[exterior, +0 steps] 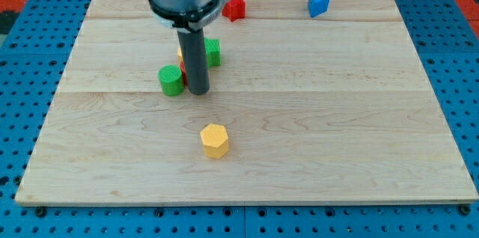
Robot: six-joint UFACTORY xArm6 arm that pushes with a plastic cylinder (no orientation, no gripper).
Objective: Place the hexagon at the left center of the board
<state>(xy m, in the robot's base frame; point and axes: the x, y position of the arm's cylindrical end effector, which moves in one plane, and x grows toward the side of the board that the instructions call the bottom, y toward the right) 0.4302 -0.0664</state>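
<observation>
The yellow hexagon block [215, 140] lies on the wooden board [337, 118], below the middle and a little to the view's left. My tip [197, 90] rests on the board above the hexagon, just right of a green round block [171, 80]. A second green block [213, 52] sits right behind the rod. A small bit of yellow and red [180, 60] shows at the rod's left edge, mostly hidden by the rod.
A red block [235, 7] lies at the top edge near the middle. A blue block [319, 3] lies at the top right. The board sits on a blue perforated table [456, 58].
</observation>
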